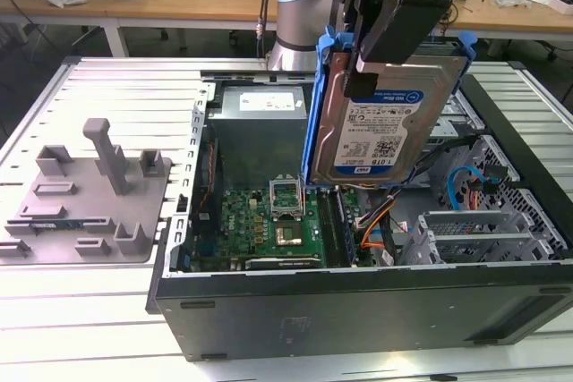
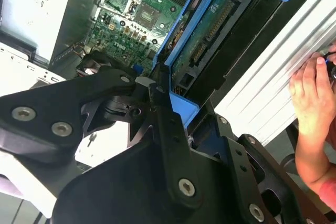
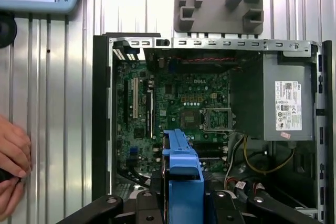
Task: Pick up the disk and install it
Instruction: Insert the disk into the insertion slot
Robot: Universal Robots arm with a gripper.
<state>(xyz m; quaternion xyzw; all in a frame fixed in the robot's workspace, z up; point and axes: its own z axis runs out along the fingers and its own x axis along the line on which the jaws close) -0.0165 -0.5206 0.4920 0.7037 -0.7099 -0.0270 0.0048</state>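
holding disk (image 1: pixel 387 114) over case (image 1: pixel 358 315), gripper (image 1: pixel 394 29) clenched, label (image 1: pixel 376 140) in exterior view, hand (image 2: pixel 310 93) in both wrist views

- Your exterior view looked obliquely down on the computer case (image 1: pixel 358 310), with the disk (image 1: pixel 385 123) close at upper centre.
- Your first wrist view faced straight down into it from above.
- Your second wrist view hugged the disk; all three shared the motherboard (image 1: pixel 277 221).

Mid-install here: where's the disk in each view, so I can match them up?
Exterior view: disk hangs label-out above the open case.
Second wrist view: disk edge-on, motherboard behind it.
First wrist view: disk, blue rail edge-on, before the motherboard.
Shared landmark: the motherboard.
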